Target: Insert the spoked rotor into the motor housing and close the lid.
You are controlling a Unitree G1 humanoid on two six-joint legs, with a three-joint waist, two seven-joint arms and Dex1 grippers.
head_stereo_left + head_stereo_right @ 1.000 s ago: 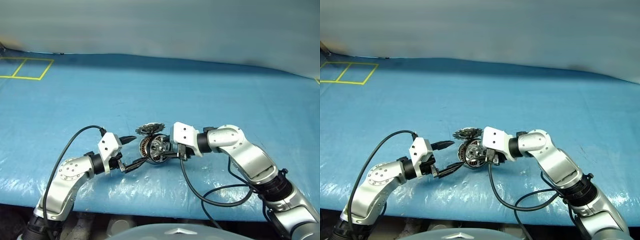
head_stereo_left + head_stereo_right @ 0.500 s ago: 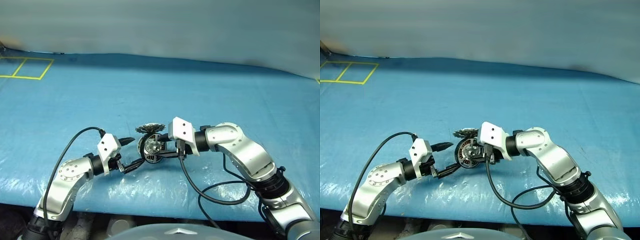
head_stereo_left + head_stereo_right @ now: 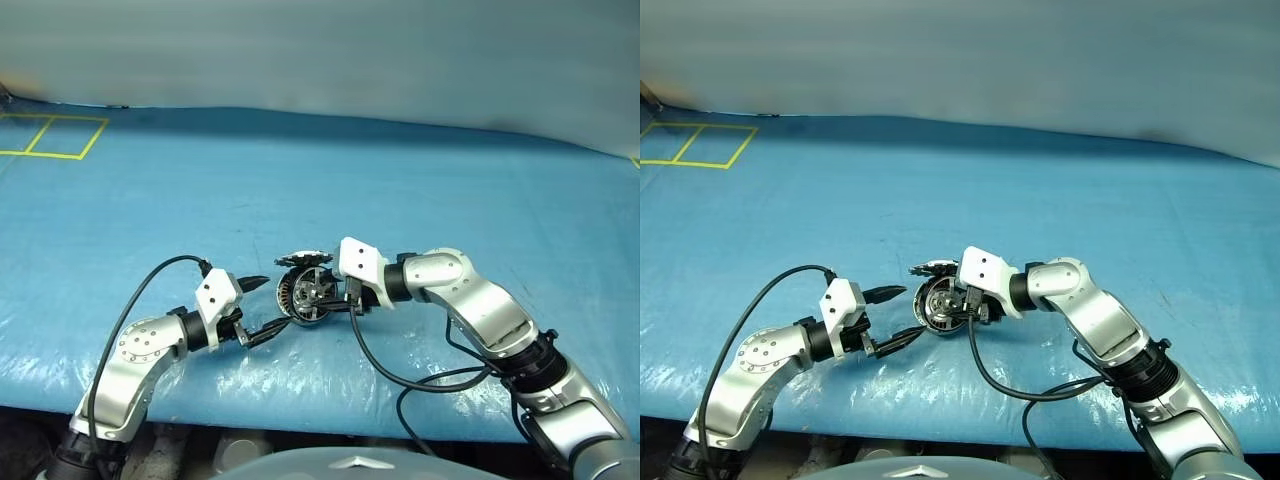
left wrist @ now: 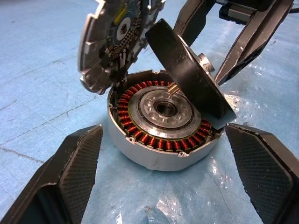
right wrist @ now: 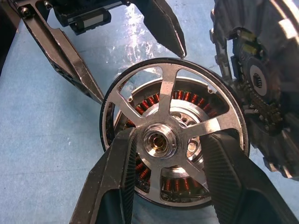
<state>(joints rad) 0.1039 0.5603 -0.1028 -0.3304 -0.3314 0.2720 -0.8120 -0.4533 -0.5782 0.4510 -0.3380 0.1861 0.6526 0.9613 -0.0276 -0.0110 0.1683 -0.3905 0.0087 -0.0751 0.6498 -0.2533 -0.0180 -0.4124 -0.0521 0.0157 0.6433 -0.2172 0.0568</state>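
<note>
The motor housing (image 4: 161, 140) sits on the blue table, its ring of copper windings showing. Behind it the lid (image 4: 112, 42) stands open on its hinge, segmented face turned toward the housing. My right gripper (image 3: 335, 298) is shut on the spoked rotor (image 5: 173, 135), one finger on each side of the hub. The rotor hangs tilted just over the housing's mouth, one edge low by the windings. My left gripper (image 3: 275, 300) is open, its fingers (image 4: 70, 177) flanking the housing without touching it.
Blue plastic sheeting (image 3: 450, 180) covers the table, and its front edge (image 3: 300, 400) runs close below the arms. Yellow taped squares (image 3: 50, 135) mark the far left corner. Black cables (image 3: 400, 380) loop from both wrists.
The right gripper has carried the rotor slightly left, closer over the housing. The left gripper has held still and open.
</note>
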